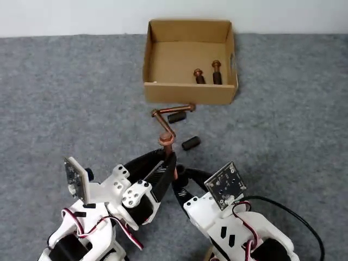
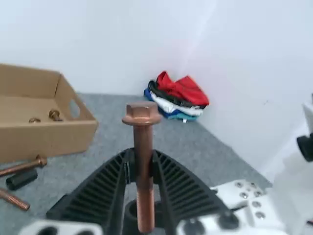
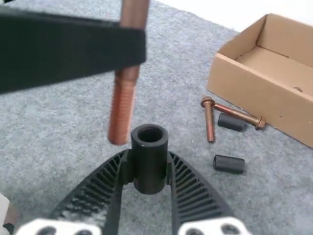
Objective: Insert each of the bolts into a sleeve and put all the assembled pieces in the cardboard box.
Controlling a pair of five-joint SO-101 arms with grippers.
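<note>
A grey carpet (image 1: 65, 98) covers the whole work surface and runs up to a plain white wall (image 2: 146, 39). In the corner off to the side of the left gripper lies a small heap of red, white and blue cloth (image 2: 178, 95). The open cardboard box (image 1: 190, 92) sits on the carpet straight beyond both grippers, well apart from them. Two assembled pieces (image 1: 200, 76) lie side by side on its floor, near the right wall. The left gripper (image 2: 142, 159) is clamped on the shank of a copper bolt (image 2: 142, 137), held upright with the flanged hex head above the fingers and the threaded end below. Close beside it, the right gripper (image 3: 149, 166) is closed around a black sleeve (image 3: 149, 147), held upright with its bore facing up. The bolt's threaded tip hangs just beside the sleeve's mouth, not inside it. Between the grippers and the box, two loose bolts (image 3: 209, 120) lie on the carpet with the head of one close to the threaded tip of the other. One spare sleeve (image 3: 231, 122) lies between their shanks, and another sleeve (image 3: 229, 163) lies nearer the grippers.
</note>
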